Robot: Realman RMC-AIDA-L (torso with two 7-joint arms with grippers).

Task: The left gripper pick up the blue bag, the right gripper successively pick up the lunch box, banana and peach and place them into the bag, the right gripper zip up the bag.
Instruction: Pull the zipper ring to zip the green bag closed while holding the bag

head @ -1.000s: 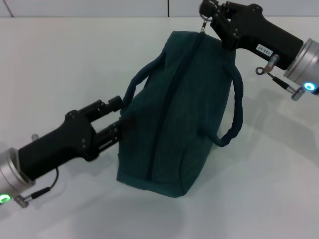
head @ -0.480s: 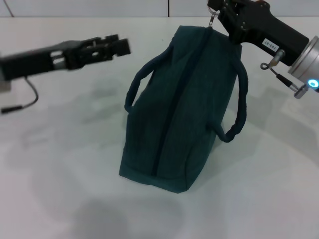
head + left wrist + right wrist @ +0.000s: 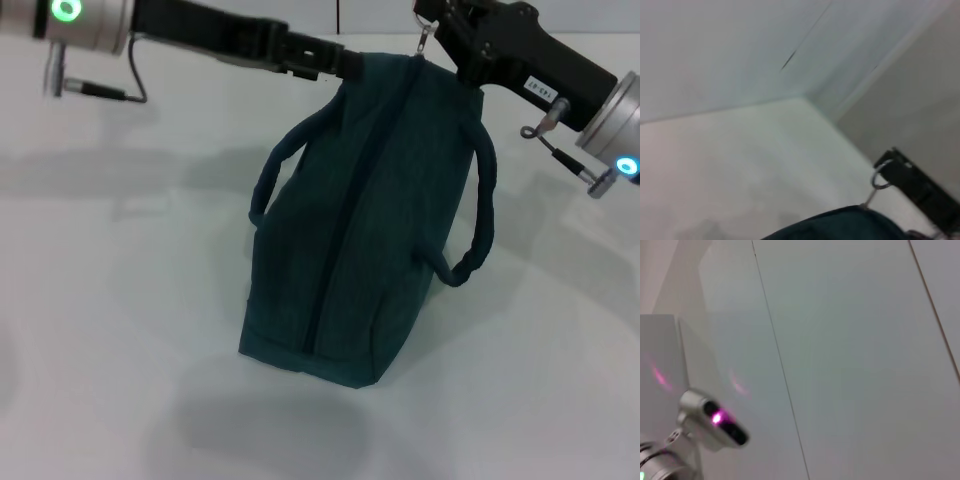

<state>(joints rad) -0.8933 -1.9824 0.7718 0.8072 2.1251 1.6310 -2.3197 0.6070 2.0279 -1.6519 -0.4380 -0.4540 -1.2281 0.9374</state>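
White table; zipped blue bag between both arms.

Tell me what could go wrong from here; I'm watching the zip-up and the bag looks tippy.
The blue bag leans, its far end hung from the ring pull at the right pincer; a further pull may lift or topple it. The left pincer sits at the bag's far corner, close to the right one, so the two arms could collide.
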